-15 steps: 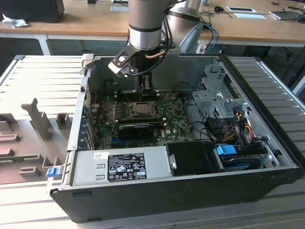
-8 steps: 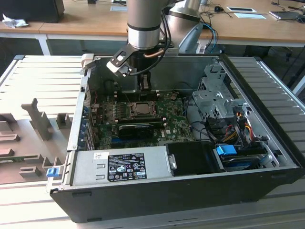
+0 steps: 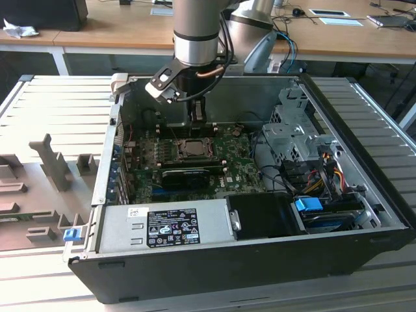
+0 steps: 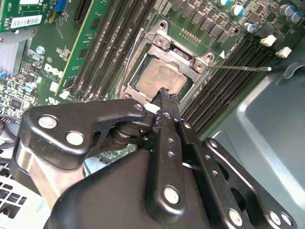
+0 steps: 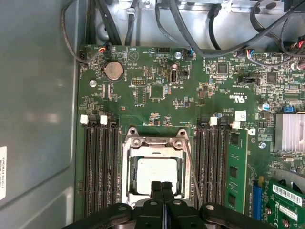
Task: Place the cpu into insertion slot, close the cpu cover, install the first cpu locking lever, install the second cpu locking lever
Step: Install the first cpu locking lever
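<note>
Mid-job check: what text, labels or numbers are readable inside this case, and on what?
Black label on the power supply: print too small to read.
White sticker beside it: too small to read.
Barcode sticker on the green card: too small to read.
Motherboard markings: too small to read.
Nothing quotable.

One cpu (image 5: 152, 172), one cpu cover (image 5: 127, 167), one coin battery (image 5: 114, 70), one finned heatsink (image 5: 290, 131) — one hand (image 5: 162, 187)

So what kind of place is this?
Probably a robotics lab or test workshop: an opened computer case lies on a slatted metal table, a robot arm reaches into it, and office desks stand behind.
</note>
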Robot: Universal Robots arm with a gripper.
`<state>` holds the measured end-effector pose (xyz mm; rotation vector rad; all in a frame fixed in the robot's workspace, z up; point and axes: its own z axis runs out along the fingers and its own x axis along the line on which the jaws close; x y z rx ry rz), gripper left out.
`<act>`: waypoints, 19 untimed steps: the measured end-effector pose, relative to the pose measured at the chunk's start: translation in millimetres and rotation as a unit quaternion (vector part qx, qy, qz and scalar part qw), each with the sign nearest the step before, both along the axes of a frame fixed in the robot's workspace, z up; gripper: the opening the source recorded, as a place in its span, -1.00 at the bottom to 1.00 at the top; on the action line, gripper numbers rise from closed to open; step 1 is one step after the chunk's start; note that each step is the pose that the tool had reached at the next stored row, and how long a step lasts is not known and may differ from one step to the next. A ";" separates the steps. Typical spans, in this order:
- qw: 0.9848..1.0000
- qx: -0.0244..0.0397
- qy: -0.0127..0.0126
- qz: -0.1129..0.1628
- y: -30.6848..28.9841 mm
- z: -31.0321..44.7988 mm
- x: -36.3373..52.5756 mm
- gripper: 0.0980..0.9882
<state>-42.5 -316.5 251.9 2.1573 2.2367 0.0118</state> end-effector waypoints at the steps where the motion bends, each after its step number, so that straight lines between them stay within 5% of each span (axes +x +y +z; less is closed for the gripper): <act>1: 1.000 0.000 0.000 0.000 0.0 1.0 0.0 -0.98; 14: 1.000 0.000 0.000 0.000 0.0 8.5 -0.1 -0.98; 19: 1.000 0.000 0.000 0.000 0.0 25.9 -0.2 -0.98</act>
